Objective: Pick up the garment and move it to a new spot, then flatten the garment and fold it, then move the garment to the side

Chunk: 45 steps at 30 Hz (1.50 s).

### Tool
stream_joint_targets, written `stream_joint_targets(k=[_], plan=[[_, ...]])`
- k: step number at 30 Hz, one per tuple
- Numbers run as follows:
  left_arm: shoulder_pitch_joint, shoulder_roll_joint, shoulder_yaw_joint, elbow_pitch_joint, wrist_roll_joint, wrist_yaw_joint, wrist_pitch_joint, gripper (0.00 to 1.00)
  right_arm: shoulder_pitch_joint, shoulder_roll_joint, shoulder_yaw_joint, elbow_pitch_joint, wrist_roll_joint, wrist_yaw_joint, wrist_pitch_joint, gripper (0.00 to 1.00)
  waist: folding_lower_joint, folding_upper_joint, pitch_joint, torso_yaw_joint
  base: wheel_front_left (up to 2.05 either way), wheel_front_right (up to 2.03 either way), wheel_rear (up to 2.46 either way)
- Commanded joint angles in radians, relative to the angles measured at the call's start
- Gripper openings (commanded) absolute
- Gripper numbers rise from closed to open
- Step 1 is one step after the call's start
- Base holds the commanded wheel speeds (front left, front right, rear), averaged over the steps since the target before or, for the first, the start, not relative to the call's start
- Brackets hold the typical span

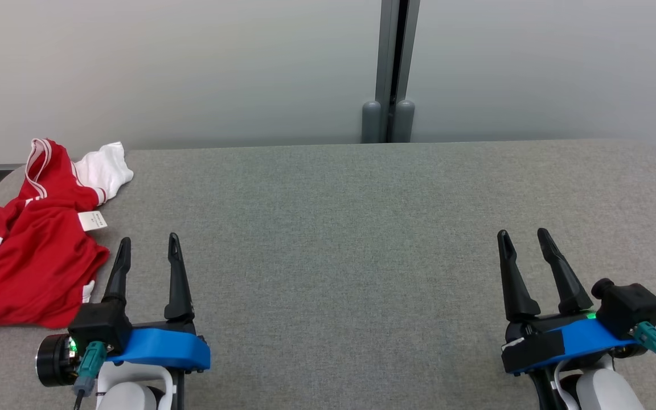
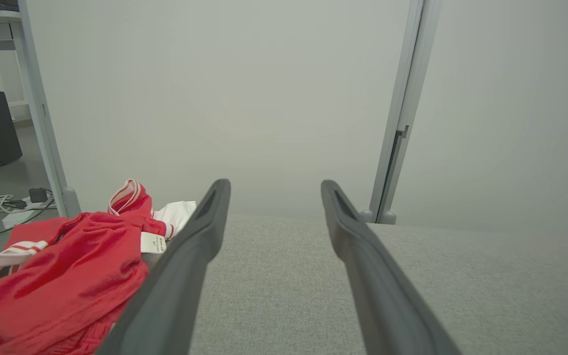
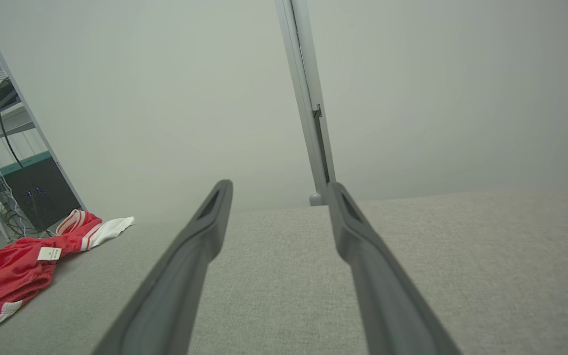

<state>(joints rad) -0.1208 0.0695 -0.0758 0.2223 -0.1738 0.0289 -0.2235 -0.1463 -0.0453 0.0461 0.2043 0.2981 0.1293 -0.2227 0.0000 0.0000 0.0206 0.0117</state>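
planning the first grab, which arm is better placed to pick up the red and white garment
Probably left. The left gripper is open, beside the crumpled red and white garment at the left end of the grey table. The right gripper, also open, sits far across the table from it.

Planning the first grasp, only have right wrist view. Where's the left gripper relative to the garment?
Observer: In head view, the left gripper sits just right of the garment, fingers pointing away from the robot.
Operator: Holding any cloth?
Observer: No. It is open, and left wrist view shows bare grey table between its fingers.
Operator: Which arm is closer?
Observer: The left, by far. In head view the right gripper is over the opposite side of the table.
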Motion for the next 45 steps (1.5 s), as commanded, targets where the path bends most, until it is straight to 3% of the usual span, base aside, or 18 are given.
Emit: stream_joint_targets(k=[1,20,45], plan=[[-0.016,0.007,-0.002,0.001,0.018,0.002,-0.011,1.0,-0.017,-0.007,0.002,-0.001,-0.02,0.002,-0.013,1.0,0.0,0.0,0.001,0.0,0.0,0.0,0.0],[-0.02,-0.003,0.006,0.059,0.117,-0.006,-0.043,1.0,-0.026,-0.008,0.006,0.055,-0.166,0.002,-0.044,1.0,0.0,0.0,-0.005,0.005,0.0,0.0,0.0],[-0.035,-0.011,0.021,0.112,0.077,-0.015,-0.042,1.0,-0.031,-0.008,-0.018,0.092,-0.167,0.002,-0.044,1.0,0.0,0.0,-0.015,0.007,0.0,0.0,0.0]])
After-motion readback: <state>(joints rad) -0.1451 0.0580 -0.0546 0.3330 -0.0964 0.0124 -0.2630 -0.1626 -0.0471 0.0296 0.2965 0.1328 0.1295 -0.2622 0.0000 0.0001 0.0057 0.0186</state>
